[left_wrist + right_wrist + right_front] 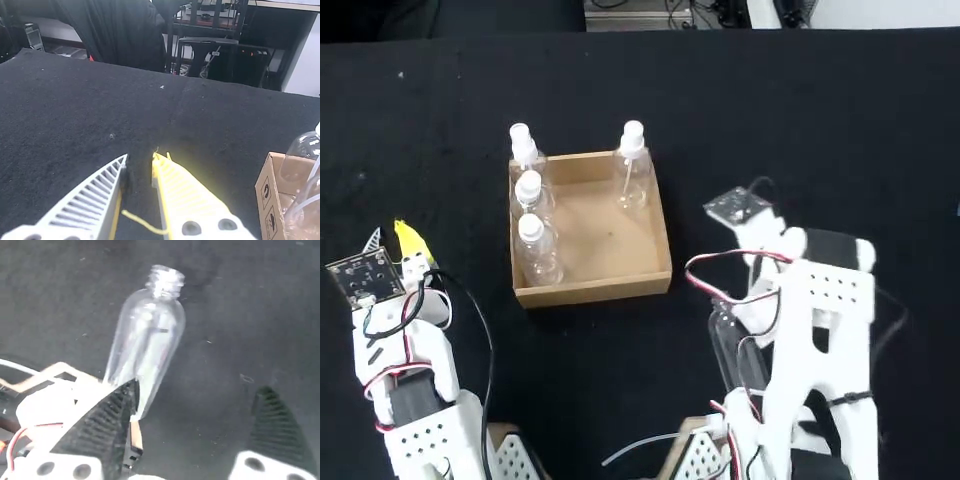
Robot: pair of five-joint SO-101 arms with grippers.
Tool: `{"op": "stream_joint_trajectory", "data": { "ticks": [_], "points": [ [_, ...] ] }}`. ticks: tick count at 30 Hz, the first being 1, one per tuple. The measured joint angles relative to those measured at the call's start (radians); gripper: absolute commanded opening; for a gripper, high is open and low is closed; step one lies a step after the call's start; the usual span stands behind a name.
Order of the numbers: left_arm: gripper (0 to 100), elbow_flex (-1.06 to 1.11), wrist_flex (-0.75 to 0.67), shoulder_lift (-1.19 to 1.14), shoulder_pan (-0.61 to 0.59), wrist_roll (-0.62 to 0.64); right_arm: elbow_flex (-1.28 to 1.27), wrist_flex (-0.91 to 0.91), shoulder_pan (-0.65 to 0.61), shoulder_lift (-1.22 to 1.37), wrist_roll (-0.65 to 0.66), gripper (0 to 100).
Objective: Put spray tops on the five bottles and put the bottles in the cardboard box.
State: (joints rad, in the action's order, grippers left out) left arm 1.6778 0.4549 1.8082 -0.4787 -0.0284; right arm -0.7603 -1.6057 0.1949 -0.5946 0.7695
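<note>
Spotter: Table point(840, 130), black, carries everything. What covers most of it?
Checker: Two arms, both cut off at the near edge. The right one lies over the uncapped bottle point(728, 340), so from above only part of its clear body shows beside the arm.
Spotter: And the right gripper point(197, 390)?
Checker: Fingers spread wide, holding nothing. The bottle lies flat on the table, open neck pointing away, its base behind one black finger. Touching or not, I cannot tell.
Spotter: Left gripper point(140, 160)?
Checker: Fingers narrow, a slim gap with nothing in it, well above bare table off to the side of the cardboard box point(590, 285).
Spotter: Count the box.
Checker: One box, four topped bottles point(533, 195) upright in it. Three stand in a row along the wall nearer the left arm, one in the far corner opposite. Five bottles in all, four spray tops.
Spotter: Anything smaller?
Checker: One thin white tube point(635, 450) between the arm bases, one end hidden; what it belongs to is unclear.
</note>
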Motion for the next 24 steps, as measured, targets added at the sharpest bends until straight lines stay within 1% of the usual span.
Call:
{"op": "stream_joint_trajectory", "data": {
  "ticks": [3, 7, 11, 13, 18, 22, 24],
  "points": [
    [6, 0.0, 0.0, 0.0, 0.0, 0.0, 0.0, 0.0, -0.063, 0.0, -0.014, 37.1],
    [6, 0.0, 0.0, 0.0, 0.0, 0.0, 0.0, 0.0, -0.169, -0.023, -0.101, 37.0],
    [6, 0.0, 0.0, 0.0, 0.0, 0.0, -0.012, 0.0, -0.273, -0.074, -0.218, 30.6],
    [6, 0.0, 0.0, 0.0, 0.0, 0.0, -0.057, 0.029, -0.315, -0.081, -0.258, 29.2],
    [6, 0.0, 0.0, 0.0, 0.0, 0.0, -0.215, 0.193, -0.325, -0.081, -0.296, 29.1],
    [6, 0.0, 0.0, 0.0, 0.0, 0.0, -0.304, 0.278, -0.328, -0.081, -0.301, 29.0],
    [6, 0.0, 0.0, 0.0, 0.0, 0.0, -0.324, 0.308, -0.299, -0.081, -0.298, 29.0]
  ]
}}
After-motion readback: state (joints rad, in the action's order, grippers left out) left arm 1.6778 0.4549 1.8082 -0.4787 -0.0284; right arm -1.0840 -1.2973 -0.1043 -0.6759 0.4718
